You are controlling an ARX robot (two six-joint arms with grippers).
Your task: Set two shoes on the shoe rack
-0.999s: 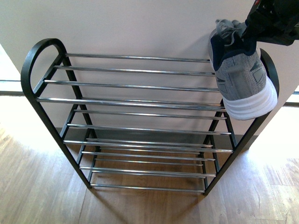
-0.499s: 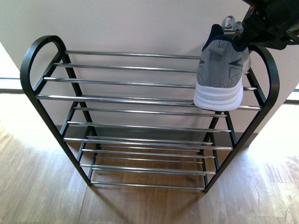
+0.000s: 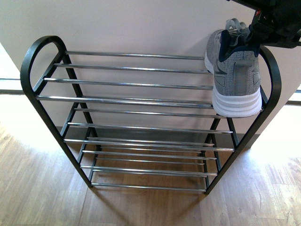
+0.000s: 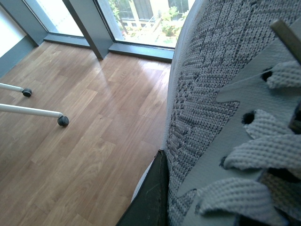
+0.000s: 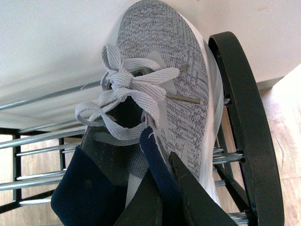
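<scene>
The black-framed shoe rack (image 3: 127,84) with silver rods stands against a white wall. One grey knit sneaker (image 3: 235,80) sits at the right end of its top shelf, heel towards me, white sole at the front rods. My right gripper (image 3: 249,40) is shut on its dark heel collar; its wrist view shows the gripper (image 5: 162,188), the sneaker (image 5: 174,61) and the rack's right arch (image 5: 244,117). My left gripper (image 4: 178,183) is outside the front view, shut on the other grey sneaker (image 4: 211,84), which fills its wrist view. The pale blue slides are out of view.
Wood floor (image 3: 42,188) lies in front of the rack. The lower shelves (image 3: 146,155) hold nothing. In the left wrist view, white furniture legs with castors (image 4: 62,121) stand on the floor before tall windows (image 4: 141,19).
The right gripper's sneaker hung at the rack's right arch, swung left over the top shelf, then shifted right and lower onto the shelf's right end.
</scene>
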